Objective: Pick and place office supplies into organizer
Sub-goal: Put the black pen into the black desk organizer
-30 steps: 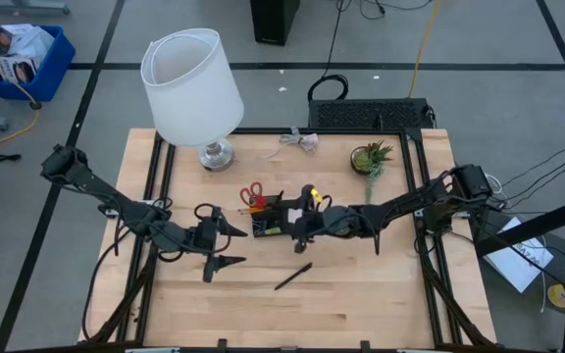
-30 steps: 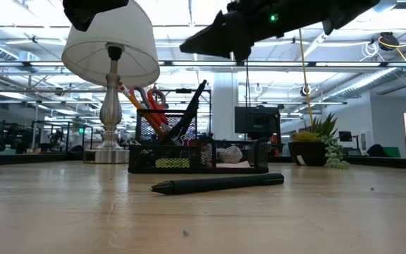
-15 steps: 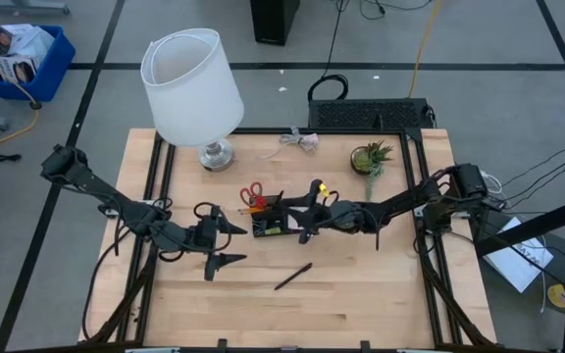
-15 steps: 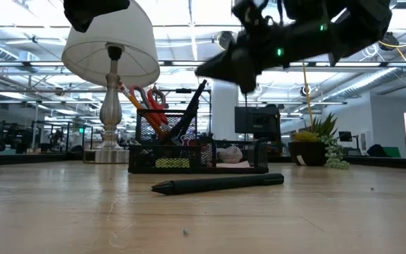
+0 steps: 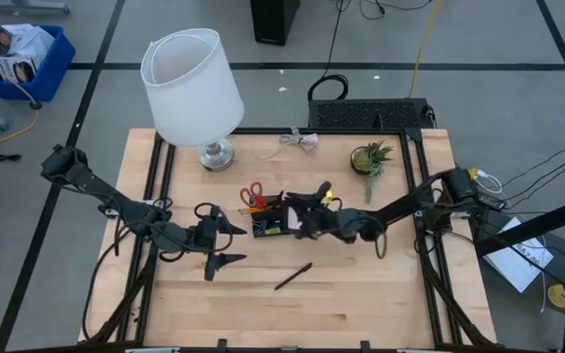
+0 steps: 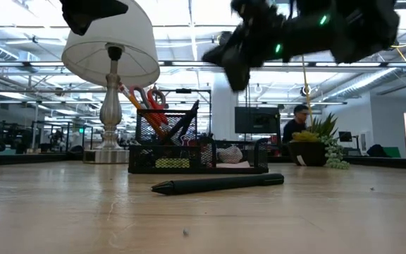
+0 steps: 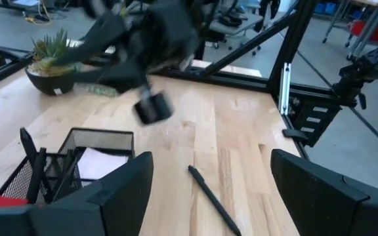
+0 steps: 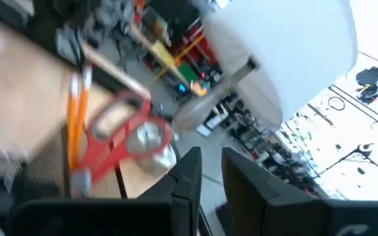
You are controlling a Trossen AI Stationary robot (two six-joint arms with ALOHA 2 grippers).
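Observation:
The black mesh organizer (image 5: pixel 268 224) (image 6: pixel 189 152) stands mid-table. Red-handled scissors (image 5: pixel 253 191) (image 8: pixel 120 131), orange pencils (image 8: pixel 77 111) and a black pen (image 6: pixel 185 120) stick out of it and lean on its rim. Another black pen (image 5: pixel 292 276) (image 6: pixel 217 183) lies flat on the table in front of it. My right gripper (image 5: pixel 297 204) (image 8: pixel 212 164) hovers above the organizer's right part. Its fingers are drawn almost together, with nothing between them. My left gripper (image 5: pixel 231 243) (image 7: pixel 210 157) waits open to the organizer's left, above the table.
A white-shaded lamp (image 5: pixel 192 88) stands at the far left and a small potted plant (image 5: pixel 371 157) at the far right. A black mesh box (image 5: pixel 371 113) sits beyond the far edge, and a small cable bundle (image 5: pixel 302 140) lies near it. The near half of the table is bare wood apart from the pen.
My right gripper has moved a little sideways and rolled while staying above the organizer. The black pen leaning in the organizer has dropped, and its upper end now stands lower than before. The pen on the table has not moved.

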